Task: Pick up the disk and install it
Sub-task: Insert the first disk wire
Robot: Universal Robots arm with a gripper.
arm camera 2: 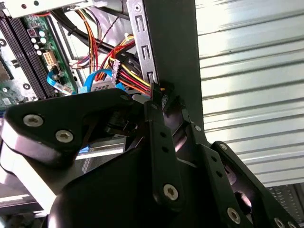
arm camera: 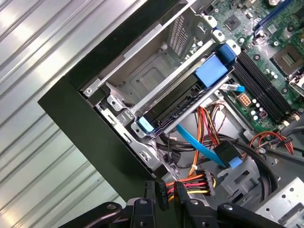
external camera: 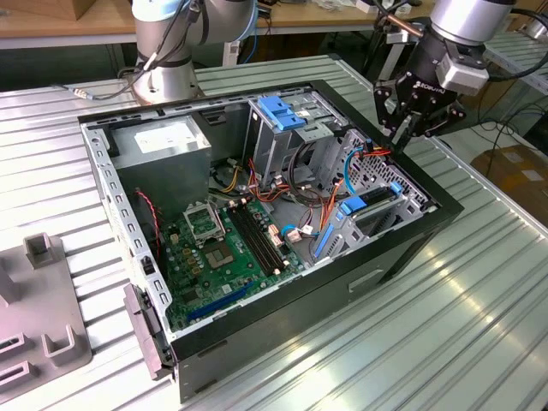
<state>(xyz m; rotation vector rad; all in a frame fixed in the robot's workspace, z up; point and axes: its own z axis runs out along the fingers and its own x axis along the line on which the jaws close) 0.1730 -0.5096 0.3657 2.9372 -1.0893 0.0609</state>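
The disk point(external camera: 377, 199) lies in the drive cage at the open computer case's corner on the exterior view's right, framed by its blue carrier rail point(external camera: 352, 206). In the first wrist view the disk point(arm camera: 176, 103) shows as a dark slab between blue rail ends, under an empty metal bay point(arm camera: 152, 76). My gripper point(external camera: 401, 130) hangs above the case's edge beyond the cage. Its fingers point(arm camera: 183, 197) stand close together around a black power connector point(arm camera: 163, 188) with red, yellow and black wires. In the second wrist view the gripper point(arm camera 2: 159, 99) is at the case wall.
The case point(external camera: 402, 257) lies open on a ribbed metal table point(external camera: 479, 325). Inside are a green motherboard point(external camera: 223, 248), a power supply point(external camera: 163, 141), loose cables point(external camera: 300, 184) and a cage topped by a blue bracket point(external camera: 282, 111). Another arm's base point(external camera: 167, 77) stands behind. A grey fixture point(external camera: 43, 317) is at the left.
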